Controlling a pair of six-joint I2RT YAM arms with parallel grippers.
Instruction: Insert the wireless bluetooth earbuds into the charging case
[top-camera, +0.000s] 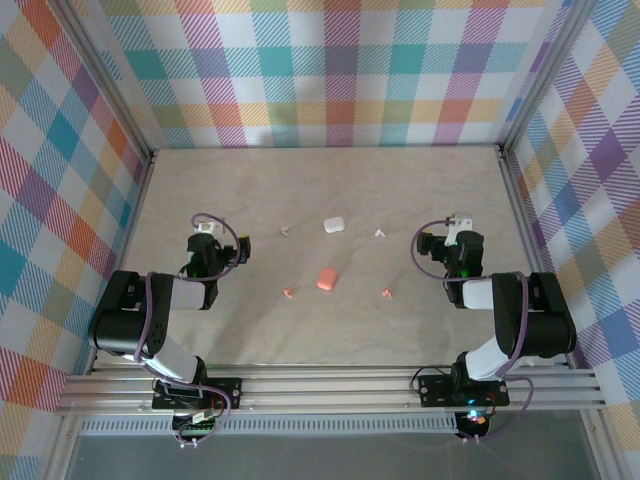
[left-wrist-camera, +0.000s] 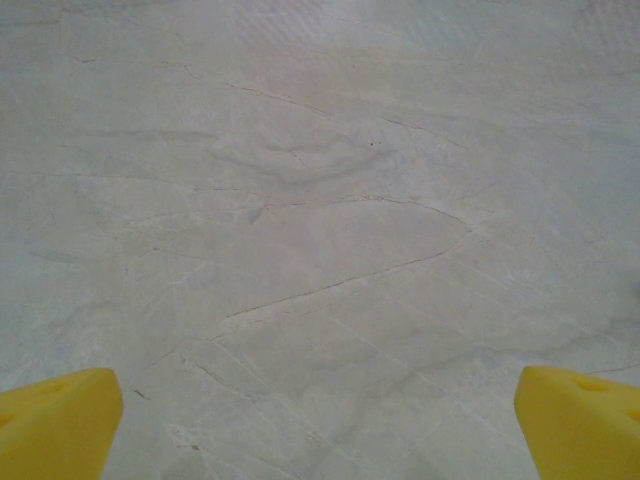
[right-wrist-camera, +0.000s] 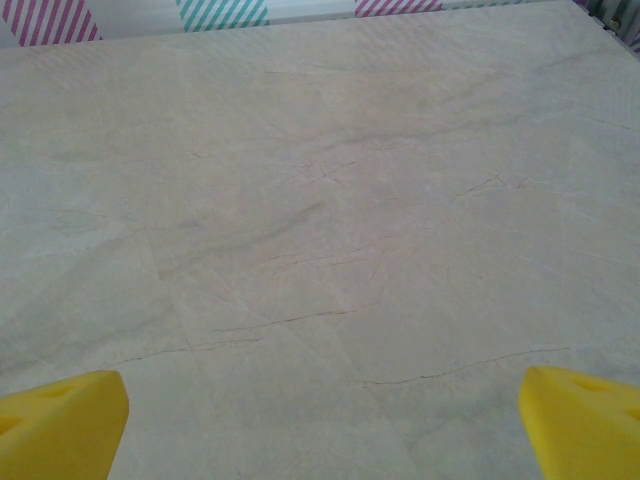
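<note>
While left fingers (left-wrist-camera: 55, 425) and right fingers (right-wrist-camera: 60, 420) gape empty, pink case (top-camera: 326, 279) points near-to-far; earbuds' (top-camera: 289, 292) headings unclear.

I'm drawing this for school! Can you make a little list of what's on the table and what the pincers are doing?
white case: middle of table
pink case: just nearer than white case
white earbuds: one each side of white case
pink earbuds: one each side of pink case
left pincer: open, empty
right pincer: open, empty
</note>
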